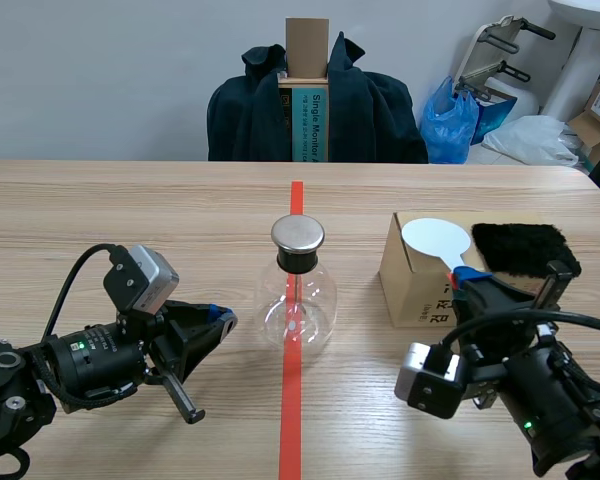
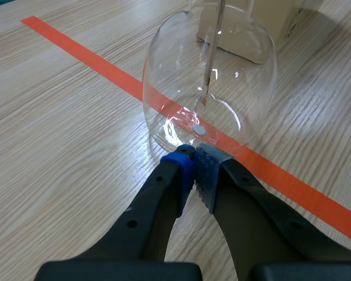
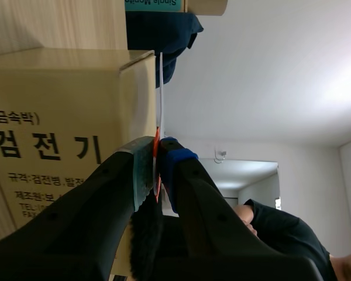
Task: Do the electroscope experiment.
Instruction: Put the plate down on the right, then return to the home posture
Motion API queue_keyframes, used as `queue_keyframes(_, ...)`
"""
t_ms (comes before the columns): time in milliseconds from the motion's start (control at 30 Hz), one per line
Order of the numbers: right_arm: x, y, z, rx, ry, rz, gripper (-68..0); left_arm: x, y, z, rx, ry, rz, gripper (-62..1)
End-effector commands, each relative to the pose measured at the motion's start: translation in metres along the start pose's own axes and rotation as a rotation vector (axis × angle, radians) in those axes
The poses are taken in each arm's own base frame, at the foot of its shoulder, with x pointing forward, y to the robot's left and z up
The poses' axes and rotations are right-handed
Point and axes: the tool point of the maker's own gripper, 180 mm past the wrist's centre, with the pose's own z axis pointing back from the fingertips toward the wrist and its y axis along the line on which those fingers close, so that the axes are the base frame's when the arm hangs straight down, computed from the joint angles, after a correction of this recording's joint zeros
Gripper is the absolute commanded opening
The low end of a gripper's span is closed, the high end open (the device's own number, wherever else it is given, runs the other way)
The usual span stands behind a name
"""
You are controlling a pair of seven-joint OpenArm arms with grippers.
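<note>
**Scene view: paddle pinched, fur and flask both close by**

The right gripper (image 3: 157, 164) pinches the thin orange-red handle of a white round flat paddle (image 1: 436, 240). The paddle's disc stands over a brown cardboard box (image 1: 410, 290), just beside a black furry pad (image 1: 520, 250) lying on the box top. The clear round glass flask with a silver metal cap (image 1: 297, 300) stands mid-table on the orange-red tape line (image 1: 291, 420), apart from the box.

The step in hand looks like setting the paddle back at the box and letting it go. It should go best with the pinch kept on the handle only until the paddle rests at the box.

The right arm lies low, wrist rolled, fingers pointing toward the box. The left arm lies low too. The left gripper (image 2: 194, 161) is pressed together on nothing, its tips at the flask's base; whether they touch is unclear.
</note>
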Motion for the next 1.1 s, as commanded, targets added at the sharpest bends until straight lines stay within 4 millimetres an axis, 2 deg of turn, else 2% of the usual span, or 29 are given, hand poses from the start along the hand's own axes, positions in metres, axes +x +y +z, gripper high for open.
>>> queue_keyframes(0,-0.002,-0.007,-0.005,-0.027,-0.006,0.010,-66.9,0.010,0.001,-0.003,0.004,-0.036,0.001,-59.0)
queue_keyframes(167,-0.004,-0.004,-0.007,-0.018,-0.009,0.016,-66.9,0.010,0.001,-0.003,0.005,-0.037,0.001,-59.0)
queue_keyframes(267,-0.006,-0.009,-0.008,-0.048,-0.001,0.010,-64.8,0.010,0.001,-0.003,0.005,-0.037,0.001,-59.0)
queue_keyframes(367,-0.007,-0.019,-0.007,-0.102,0.001,0.010,-54.0,0.010,0.002,-0.002,0.005,-0.034,-0.001,-59.0)
queue_keyframes(433,-0.007,-0.021,-0.006,-0.116,0.003,0.009,-44.1,0.008,0.001,0.002,0.004,-0.027,-0.003,-59.0)
queue_keyframes(533,-0.008,-0.021,-0.006,-0.117,0.008,0.009,-32.3,0.003,-0.006,0.018,-0.017,-0.006,-0.021,-58.3)
queue_keyframes(600,-0.009,-0.021,-0.006,-0.117,0.011,0.008,-30.2,0.002,-0.015,0.035,-0.043,0.012,-0.042,-51.8)
queue_keyframes(700,-0.011,-0.021,-0.006,-0.115,0.022,0.002,-26.3,0.009,-0.031,0.068,-0.071,0.012,-0.058,-35.6)
queue_keyframes(900,-0.018,-0.020,-0.004,-0.113,0.059,-0.017,-7.1,0.046,-0.050,0.128,-0.070,-0.049,-0.017,-9.2)
queue_keyframes(1000,-0.026,-0.020,-0.004,-0.113,0.106,-0.040,-0.2,0.068,-0.058,0.148,-0.068,-0.096,-0.001,-0.5)
queue_keyframes(1067,-0.034,-0.018,-0.002,-0.109,0.147,-0.067,-0.1,0.081,-0.064,0.158,-0.069,-0.119,0.004,1.4)
